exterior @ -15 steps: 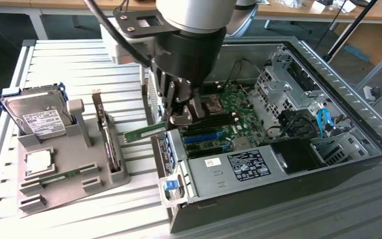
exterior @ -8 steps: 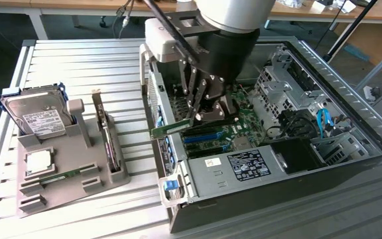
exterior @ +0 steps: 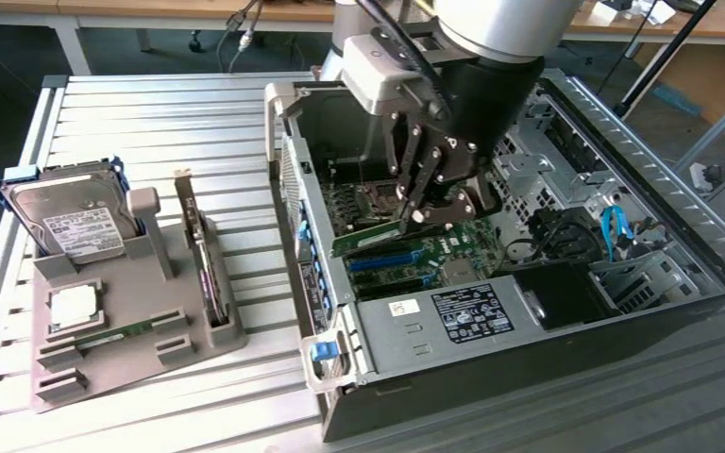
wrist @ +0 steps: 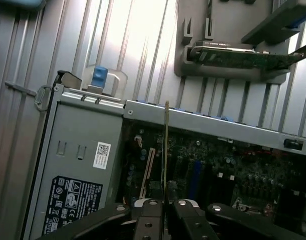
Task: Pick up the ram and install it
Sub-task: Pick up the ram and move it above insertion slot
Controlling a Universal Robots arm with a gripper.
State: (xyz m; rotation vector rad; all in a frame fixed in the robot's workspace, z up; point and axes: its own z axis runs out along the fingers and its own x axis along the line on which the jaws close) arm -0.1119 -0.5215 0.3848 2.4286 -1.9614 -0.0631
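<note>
Currently the ram [exterior: 381,238] is clamped between the narrowly closed fingers [wrist: 147,220] of the hand [exterior: 429,217]. It is held above the open computer case [exterior: 489,396], high over the green motherboard [exterior: 451,253]; it touches no slot. In the wrist view it is seen edge-on as a thin line. The case is laid by the tabletop [exterior: 161,123] edge at the exterior view's right. A grey holder [exterior: 148,354] carrying a hard drive [exterior: 73,222] and an expansion card [exterior: 205,274] is set near the opposite edge.

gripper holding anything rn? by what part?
Yes: the gripper holds the ram, pinched across its two flat faces at the upper long edge.
</note>
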